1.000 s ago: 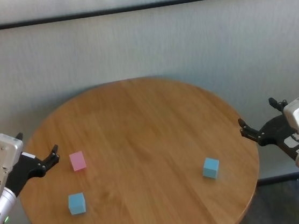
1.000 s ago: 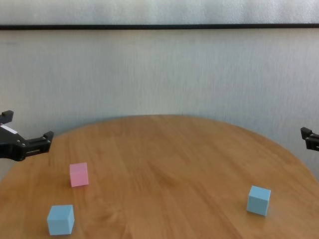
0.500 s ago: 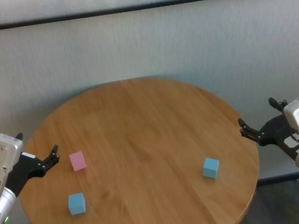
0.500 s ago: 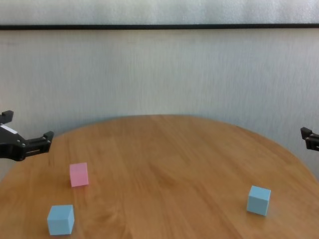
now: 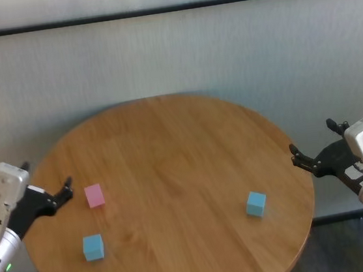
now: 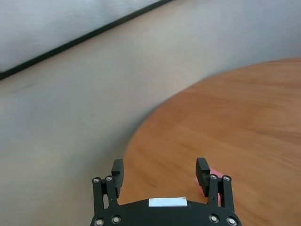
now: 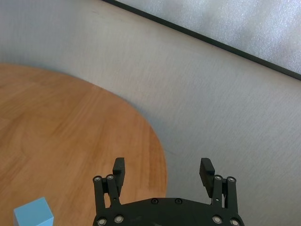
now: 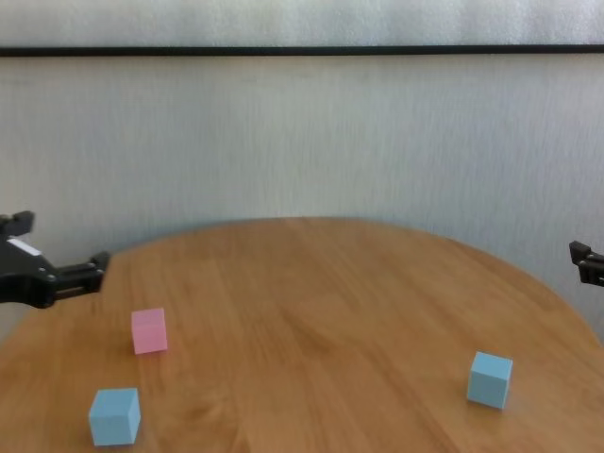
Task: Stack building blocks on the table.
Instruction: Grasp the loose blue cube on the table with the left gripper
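Three building blocks lie apart on the round wooden table (image 5: 169, 144). The pink block (image 5: 94, 195) sits near the left edge, and a light blue block (image 5: 93, 247) lies in front of it. Another light blue block (image 5: 256, 203) rests near the right edge. My left gripper (image 5: 45, 176) hovers open and empty at the table's left rim, just left of the pink block (image 8: 149, 331). Off the right rim, my right gripper (image 5: 311, 137) hangs open and empty; its wrist view shows the light blue block (image 7: 34, 213) below and beside it.
A pale wall with a dark horizontal strip (image 5: 167, 9) stands behind the table. The table's round edge (image 5: 305, 181) falls off just inside the right gripper.
My left gripper has shifted slightly inward toward the table's left rim. The blocks and the right arm have not moved.
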Tool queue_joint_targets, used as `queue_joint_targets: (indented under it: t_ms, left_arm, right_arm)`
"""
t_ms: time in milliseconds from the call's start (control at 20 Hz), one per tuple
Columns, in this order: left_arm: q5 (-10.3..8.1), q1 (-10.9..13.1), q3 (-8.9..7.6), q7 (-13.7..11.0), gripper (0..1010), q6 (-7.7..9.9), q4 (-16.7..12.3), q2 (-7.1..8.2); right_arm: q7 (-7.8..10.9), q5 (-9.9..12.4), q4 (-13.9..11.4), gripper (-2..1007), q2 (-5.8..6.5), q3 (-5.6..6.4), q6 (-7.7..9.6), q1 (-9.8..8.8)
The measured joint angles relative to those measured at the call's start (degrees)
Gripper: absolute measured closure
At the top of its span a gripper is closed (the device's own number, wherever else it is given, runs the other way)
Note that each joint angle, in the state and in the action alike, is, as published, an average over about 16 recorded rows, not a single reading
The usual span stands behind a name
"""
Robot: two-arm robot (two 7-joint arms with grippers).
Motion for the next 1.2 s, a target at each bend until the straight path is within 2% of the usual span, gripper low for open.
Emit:
queue_joint_targets:
  t_ms: [250, 450, 800, 1000, 1200]
  left_arm:
    - [-1.56, 1.3, -0.08, -4.4, 11, 1.74, -3.6, 2.13]
    - [-4.52, 3.2, -0.68, -8.9, 11, 4.82, -7.4, 4.44]
    - [-11.51, 7.3, -3.23, -13.7, 11, 13.01, -13.3, 7.68]
    - [-14.94, 9.1, -4.64, -14.5, 11, 18.23, -15.5, 8.31]
    - [-16.56, 9.9, -5.42, -13.7, 11, 23.12, -16.8, 8.08]
  right_arm:
    - [0.0, 0.0, 0.0, 4, 0.0, 0.0, 0.0, 0.0]
    - [0.0, 0.0, 0.0, 4, 0.0, 0.0, 0.0, 0.0]
    - [0.0, 0.0, 0.0, 4, 0.0, 0.0, 0.0, 0.0]
    - [0.0, 0.0, 0.0, 4, 0.0, 0.0, 0.0, 0.0]
    - [0.0, 0.0, 0.0, 4, 0.0, 0.0, 0.0, 0.0]
